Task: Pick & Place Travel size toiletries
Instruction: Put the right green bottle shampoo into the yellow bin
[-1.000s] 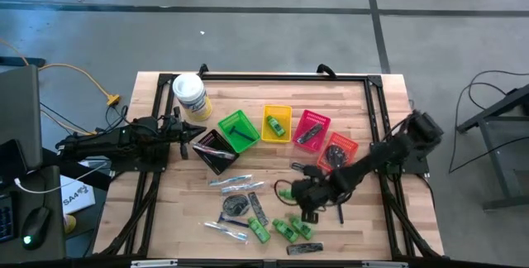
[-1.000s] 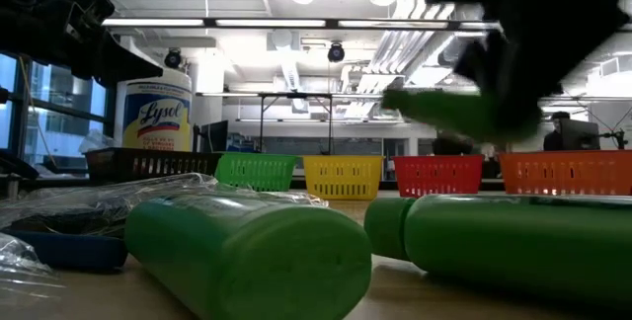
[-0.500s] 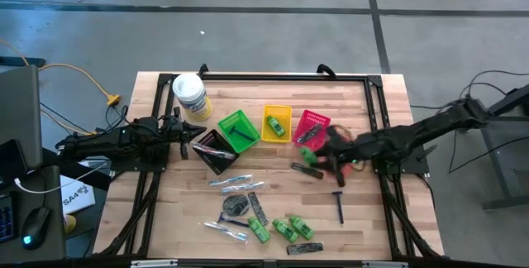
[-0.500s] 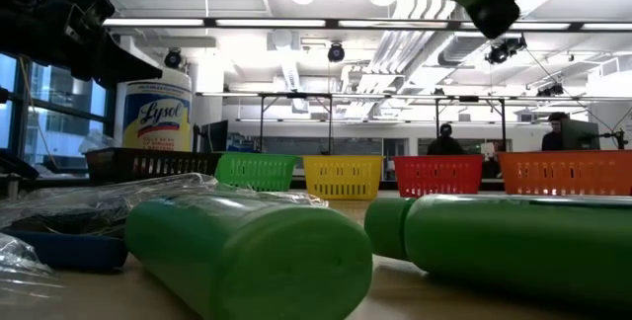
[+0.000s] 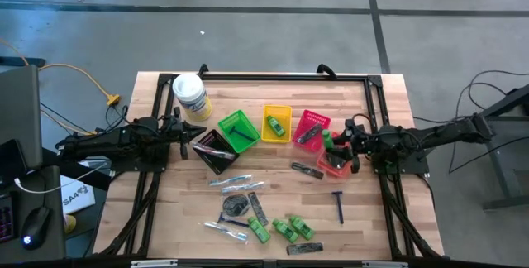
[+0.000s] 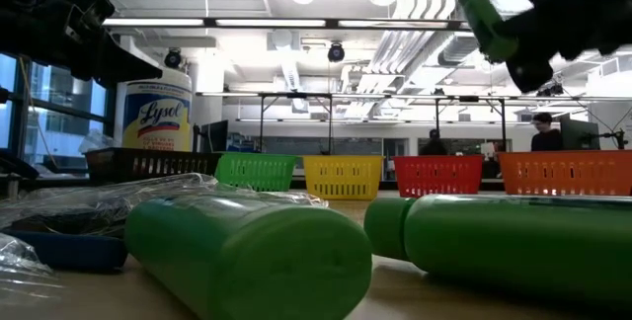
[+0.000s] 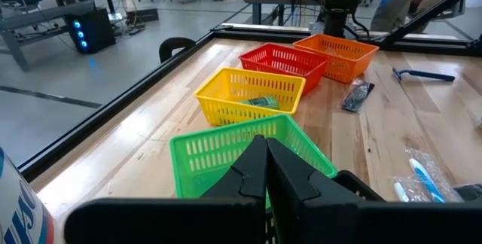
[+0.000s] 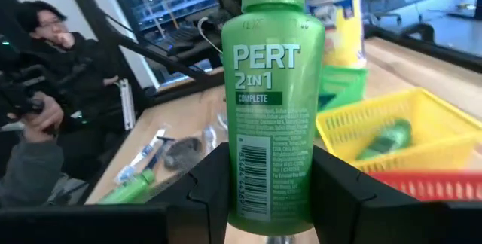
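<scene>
Right gripper [image 5: 337,145]: fingers part-way apart, clamped on the sides of a green bottle [image 8: 273,101]; held in the air over the orange basket [image 5: 334,165], beside the red basket [image 5: 315,119].
Bottle axis: long axis runs roughly upright across the fingers, cap end pointing up; label reads "PERT 2 IN 1".
Low view: bottle [image 6: 486,22] tilted, well above the tabletop.
Left gripper [image 5: 188,132]: fingers pressed together, empty, near the black basket [image 5: 216,162].
Other bottles: one in the yellow basket [image 5: 278,112].
</scene>
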Action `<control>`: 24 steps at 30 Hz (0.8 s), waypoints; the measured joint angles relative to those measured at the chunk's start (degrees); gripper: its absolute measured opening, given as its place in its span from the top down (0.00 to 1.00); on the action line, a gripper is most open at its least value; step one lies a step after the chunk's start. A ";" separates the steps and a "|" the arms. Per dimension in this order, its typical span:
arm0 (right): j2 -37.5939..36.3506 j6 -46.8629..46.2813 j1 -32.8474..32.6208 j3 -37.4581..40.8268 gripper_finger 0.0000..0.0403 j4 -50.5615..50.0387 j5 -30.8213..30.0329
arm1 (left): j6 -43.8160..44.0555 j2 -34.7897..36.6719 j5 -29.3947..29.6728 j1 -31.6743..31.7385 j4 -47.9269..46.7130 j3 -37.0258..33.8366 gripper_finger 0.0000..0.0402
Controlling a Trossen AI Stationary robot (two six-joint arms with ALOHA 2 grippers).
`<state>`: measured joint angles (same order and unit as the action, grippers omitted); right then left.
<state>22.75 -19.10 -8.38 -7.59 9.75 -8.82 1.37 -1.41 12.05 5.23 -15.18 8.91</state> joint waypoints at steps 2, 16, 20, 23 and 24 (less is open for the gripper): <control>-1.80 -0.39 0.51 1.39 0.68 0.11 0.04 | 0.00 0.00 0.00 -0.01 0.00 0.00 1.00; -7.75 2.26 0.66 7.06 0.68 3.41 0.17 | 0.00 0.00 0.00 -0.01 0.00 0.00 1.00; -7.75 2.26 0.66 7.08 0.69 3.46 0.10 | 0.00 0.00 0.00 0.00 0.02 0.00 1.00; -7.73 2.26 0.66 7.08 0.69 3.52 0.02 | 0.00 0.00 0.02 -0.01 0.02 0.00 1.00; -7.73 2.26 0.66 7.10 0.68 3.52 0.02 | 0.00 -0.01 0.00 0.00 0.02 0.00 1.00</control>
<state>15.03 -16.84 -7.73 -0.49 13.28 -8.80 1.37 -1.43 12.05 5.23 -15.16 8.91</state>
